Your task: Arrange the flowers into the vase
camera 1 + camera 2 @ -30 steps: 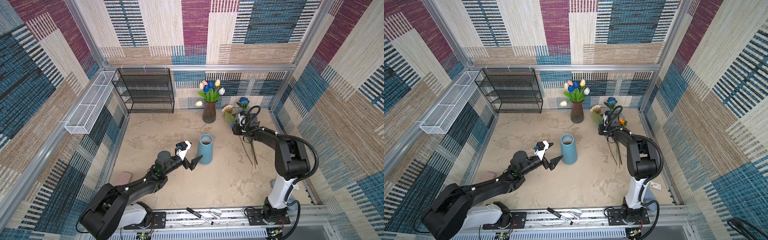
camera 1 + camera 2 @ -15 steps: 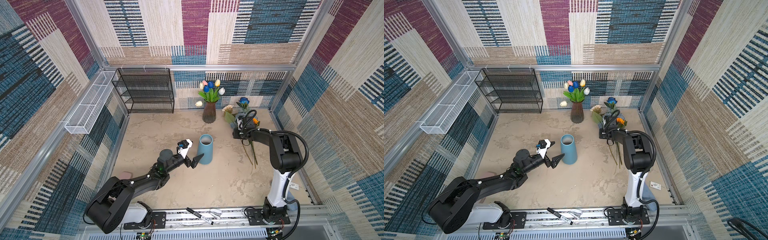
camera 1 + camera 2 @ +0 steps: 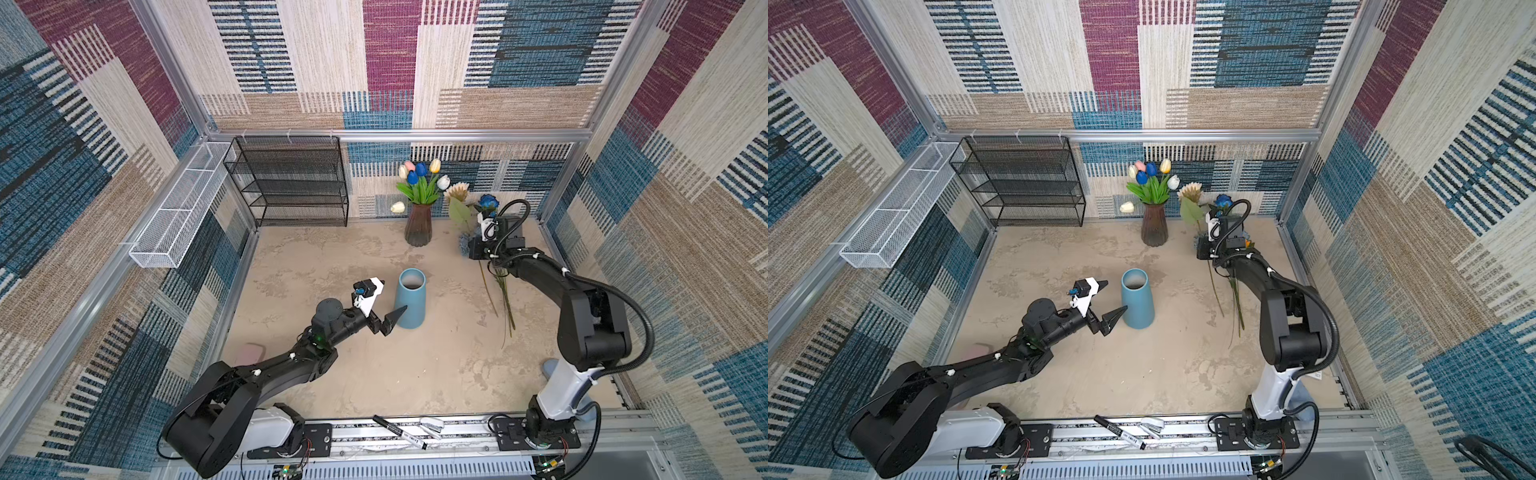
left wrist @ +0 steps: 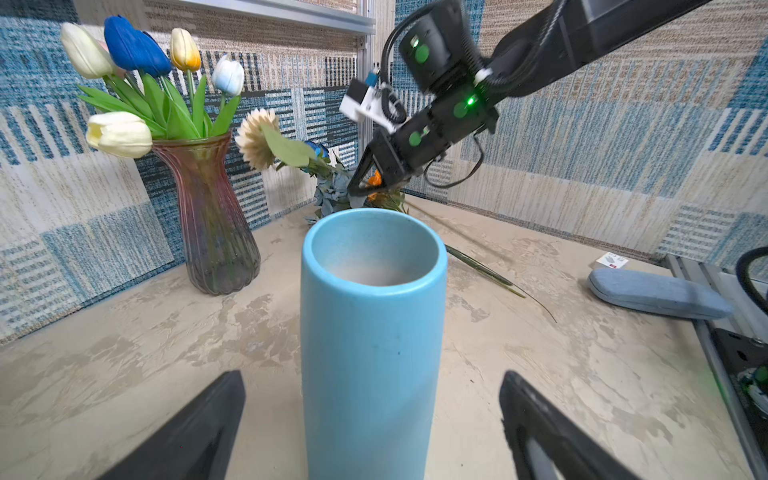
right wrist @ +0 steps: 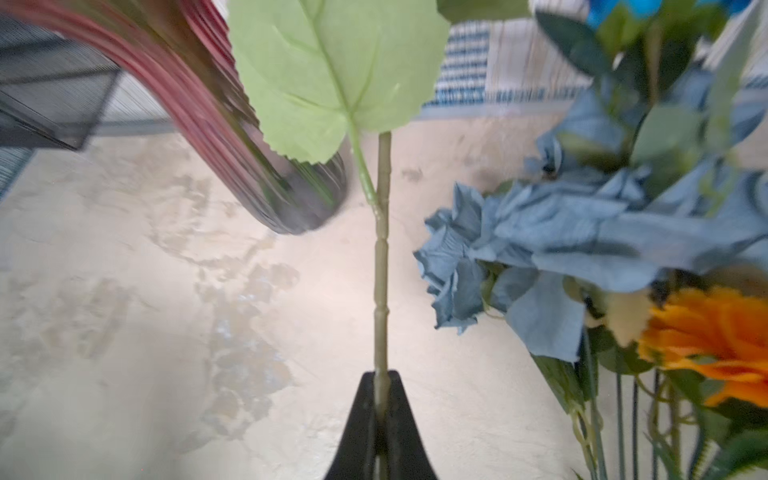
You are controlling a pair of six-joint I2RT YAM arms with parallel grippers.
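A light blue vase (image 3: 410,303) stands empty mid-table. My left gripper (image 3: 388,299) is open just left of it; in the left wrist view its fingers (image 4: 208,419) flank the blue vase (image 4: 374,311) without touching. At the back right, my right gripper (image 5: 381,386) is shut on the green stem of the cream sunflower (image 3: 457,192), whose big leaf (image 5: 332,70) rises ahead of the jaws. Beside it lie a dusty-blue rose bunch (image 5: 540,241), an orange bloom (image 5: 715,332) and a deep-blue rose (image 3: 488,203). The tulips (image 3: 419,178) stand in a reddish glass vase (image 3: 418,226).
A black wire shelf (image 3: 291,183) stands at the back left, with a white mesh basket (image 3: 178,208) on the left wall. Long loose stems (image 3: 505,299) trail over the table under the right arm. A blue-grey pad (image 4: 656,293) lies near the right arm's base.
The right gripper has closed from partly open onto the sunflower stem. The left gripper has edged slightly toward the blue vase and stayed open.
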